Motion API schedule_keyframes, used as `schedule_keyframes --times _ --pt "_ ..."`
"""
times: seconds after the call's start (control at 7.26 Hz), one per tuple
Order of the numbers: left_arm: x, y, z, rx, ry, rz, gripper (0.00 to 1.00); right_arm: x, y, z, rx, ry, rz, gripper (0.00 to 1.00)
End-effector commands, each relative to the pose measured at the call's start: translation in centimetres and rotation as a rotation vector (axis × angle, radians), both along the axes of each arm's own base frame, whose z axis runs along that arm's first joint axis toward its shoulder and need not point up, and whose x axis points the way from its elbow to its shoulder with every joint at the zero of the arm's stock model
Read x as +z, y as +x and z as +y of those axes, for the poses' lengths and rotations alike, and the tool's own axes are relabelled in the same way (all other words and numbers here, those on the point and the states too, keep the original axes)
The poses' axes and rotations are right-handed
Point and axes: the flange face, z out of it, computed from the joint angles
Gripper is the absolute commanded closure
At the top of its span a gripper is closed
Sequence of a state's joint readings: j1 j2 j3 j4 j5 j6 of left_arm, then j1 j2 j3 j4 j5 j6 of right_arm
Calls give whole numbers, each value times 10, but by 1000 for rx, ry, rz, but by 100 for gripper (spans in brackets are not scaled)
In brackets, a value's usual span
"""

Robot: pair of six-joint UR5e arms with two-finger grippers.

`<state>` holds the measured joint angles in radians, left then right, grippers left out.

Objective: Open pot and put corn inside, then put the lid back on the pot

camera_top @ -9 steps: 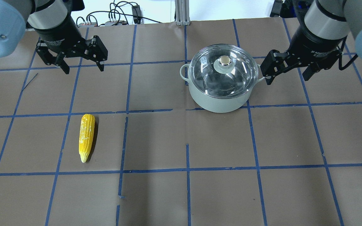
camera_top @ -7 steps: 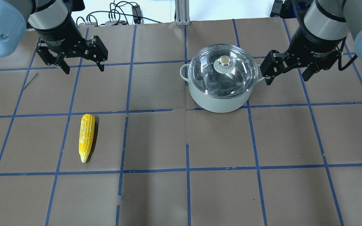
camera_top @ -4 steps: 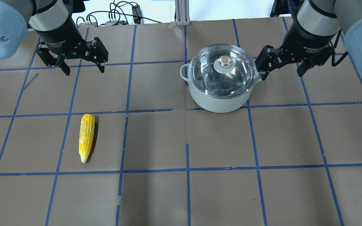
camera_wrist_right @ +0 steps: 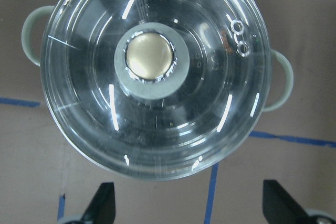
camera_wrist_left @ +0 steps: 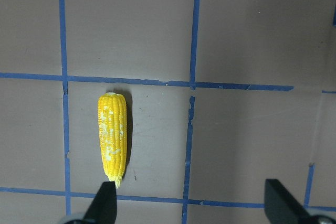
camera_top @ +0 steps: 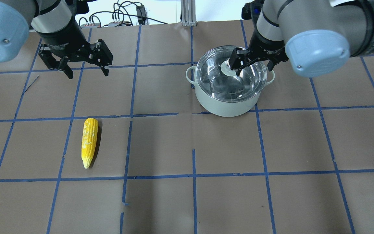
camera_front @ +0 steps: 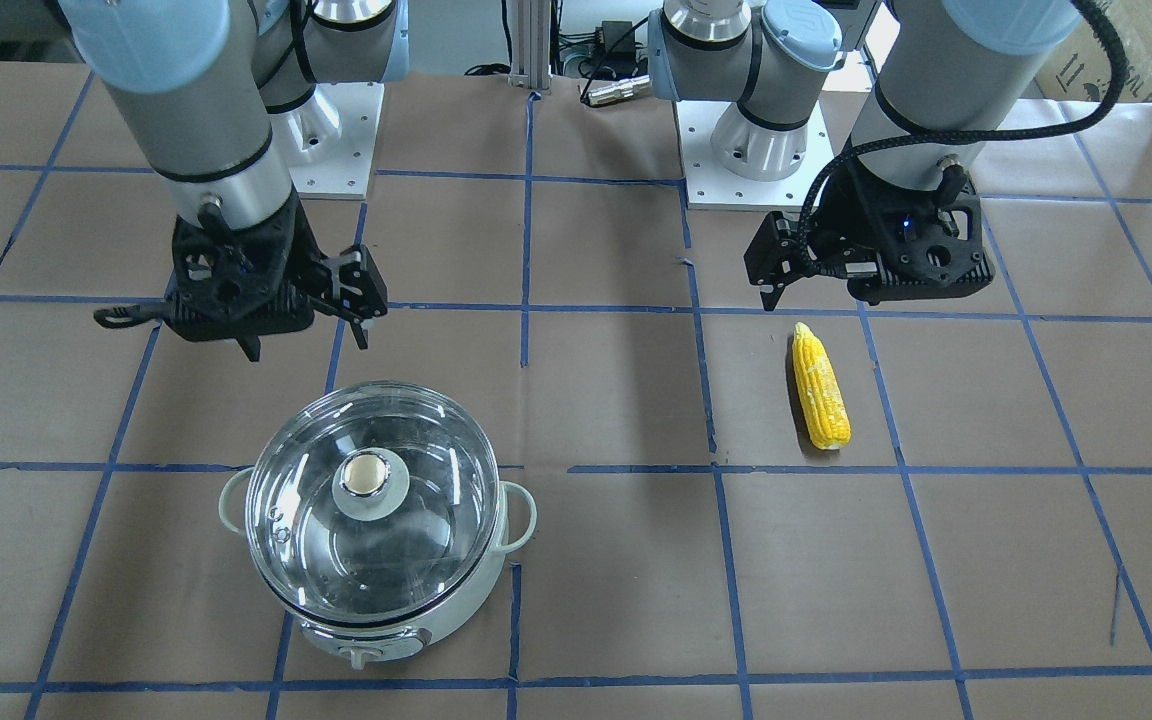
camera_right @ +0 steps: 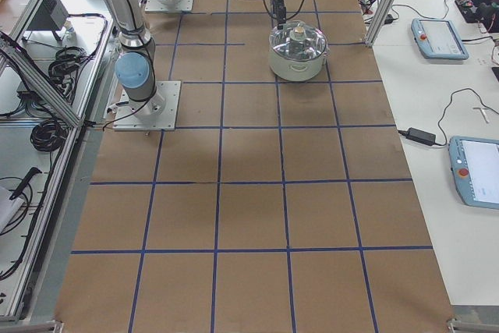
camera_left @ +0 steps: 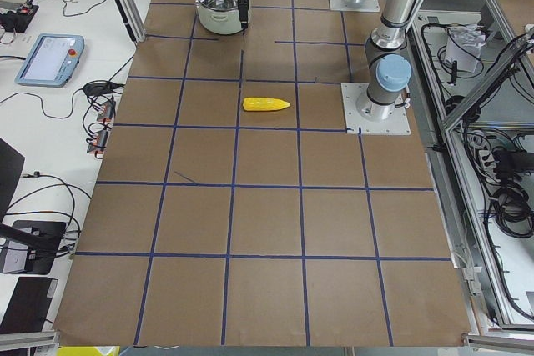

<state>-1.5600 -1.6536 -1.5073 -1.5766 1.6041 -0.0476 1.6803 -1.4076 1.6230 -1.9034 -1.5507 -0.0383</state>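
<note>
The pot [camera_top: 226, 104] stands at the back right of the table with the lid [camera_top: 215, 79] on it. It also shows in the front view [camera_front: 406, 620]. My right gripper [camera_top: 253, 68] is open and empty, raised over the lid [camera_wrist_right: 157, 129]. In the right wrist view the beige knob [camera_wrist_right: 150, 57] sits ahead of the gripper [camera_wrist_right: 190, 208]. The corn [camera_top: 89, 142] lies flat at front left with its tip towards the front edge. My left gripper [camera_top: 87, 73] is open and empty, raised behind the corn [camera_wrist_left: 113, 137].
Brown paper with a blue tape grid [camera_top: 193, 175] covers the table. Cables and a power strip [camera_top: 122, 16] lie beyond the far edge. The arm bases [camera_front: 736, 150] stand on the robot's side. Pendant tablets [camera_left: 50, 47] lie on a side table.
My right gripper has moved left, from beside the pot's right handle to over the lid, still open. The left gripper, corn and pot have barely moved.
</note>
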Motion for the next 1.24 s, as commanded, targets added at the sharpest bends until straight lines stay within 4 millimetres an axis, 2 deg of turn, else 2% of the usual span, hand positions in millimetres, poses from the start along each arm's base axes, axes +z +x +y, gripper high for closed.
schedule_keyframes --times 0.0,0.14,0.28,0.41,0.55,1.1 --pt "-3 0 -1 0 4 0 0 -36 9 -27 8 -30 0 1" --pt "-5 -1 -2 -2 6 0 0 -38 9 -32 8 -30 1 1" --pt "-5 -1 -1 -2 7 0 0 -35 12 -47 8 -41 0 1" --pt "-5 -1 -1 -2 7 0 0 -49 15 -60 10 -23 1 1" --pt "-5 -1 0 -2 6 0 0 -60 20 -63 13 -6 3 2" --pt "-6 -2 -1 -5 9 0 0 -69 24 -65 18 5 12 5"
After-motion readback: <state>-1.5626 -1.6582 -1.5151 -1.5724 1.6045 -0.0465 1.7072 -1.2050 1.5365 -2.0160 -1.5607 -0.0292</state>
